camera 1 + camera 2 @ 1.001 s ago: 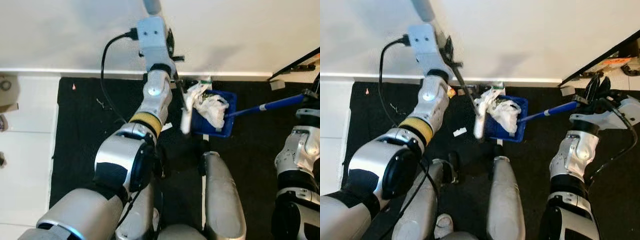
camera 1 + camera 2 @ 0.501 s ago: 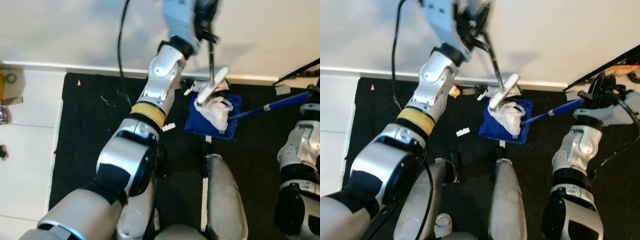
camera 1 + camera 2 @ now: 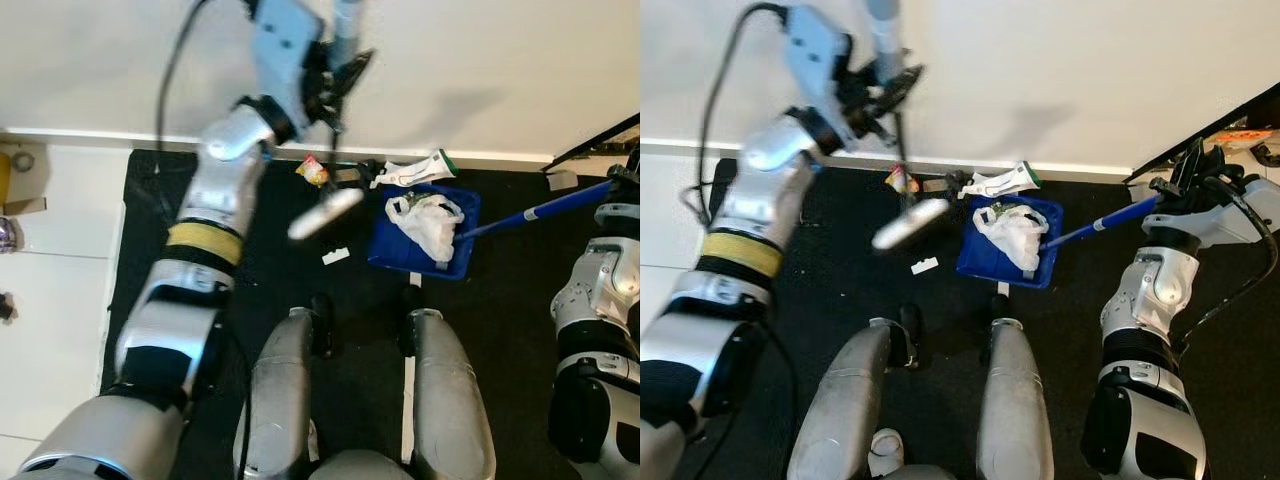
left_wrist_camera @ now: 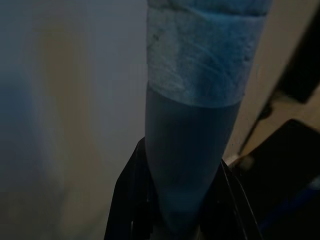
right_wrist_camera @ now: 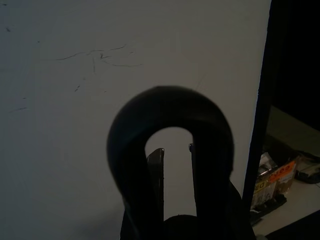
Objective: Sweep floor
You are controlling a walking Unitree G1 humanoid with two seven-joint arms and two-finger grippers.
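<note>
Nearest the robot, a white scrap (image 3: 335,256) lies on the black mat (image 3: 180,250) just left of the blue dustpan (image 3: 424,232), which holds crumpled white bags (image 3: 428,222). The right gripper (image 3: 1188,182) pinches the dustpan's handle (image 3: 540,213). Beyond, the left gripper (image 3: 335,85) clamps the broom (image 3: 325,212), its head raised left of the dustpan. A yellow wrapper (image 3: 312,171) and a white tube (image 3: 412,170) lie by the wall.

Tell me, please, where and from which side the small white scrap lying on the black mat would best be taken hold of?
The white scrap lies flat on the black mat, apart from the blue dustpan to its right. It is a short strip, so I would pinch it across its narrow width, coming straight down from above. Its flatness may make a sweep with the broom head easier.
</note>
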